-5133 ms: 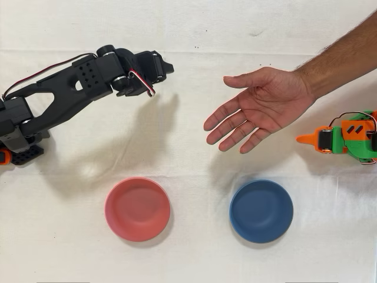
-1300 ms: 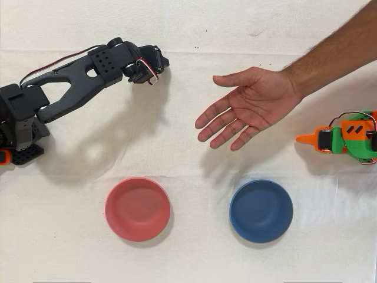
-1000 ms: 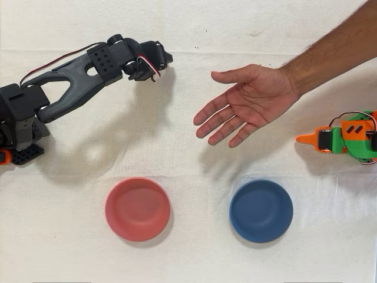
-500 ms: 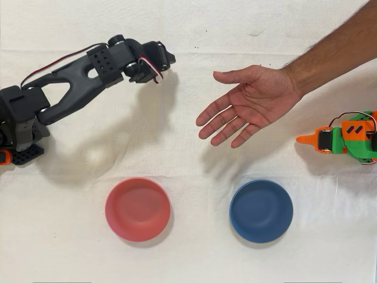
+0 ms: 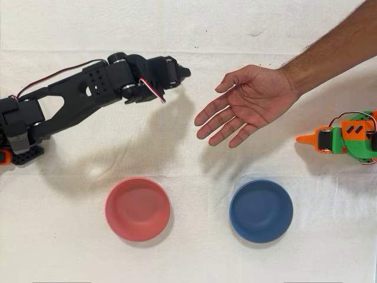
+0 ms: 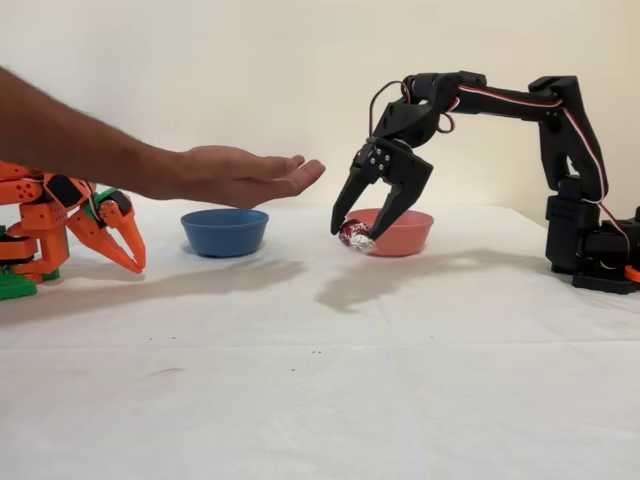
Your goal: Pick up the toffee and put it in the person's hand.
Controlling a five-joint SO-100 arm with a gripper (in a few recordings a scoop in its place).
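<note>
White table [image 5: 194,247] carries all. Black arm [image 5: 70,103] reaches from left edge in overhead view, raised above surface. Person's hand [image 5: 250,100] comes from upper right corner, palm up, fingers spread, held in air. Idle orange arm [image 5: 347,141] at right edge. Red bowl [image 5: 137,209] and blue bowl [image 5: 261,211] near bottom edge. Gripper [image 6: 355,232] pinches toffee [image 6: 354,235] at fingertips, above table, apart from hand.

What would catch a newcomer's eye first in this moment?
In the fixed view, the black two-finger gripper hangs in the air, pinching a small shiny red-wrapped toffee at its tips. To its left a person's bare open hand waits palm up, above the round blue bowl.
</note>
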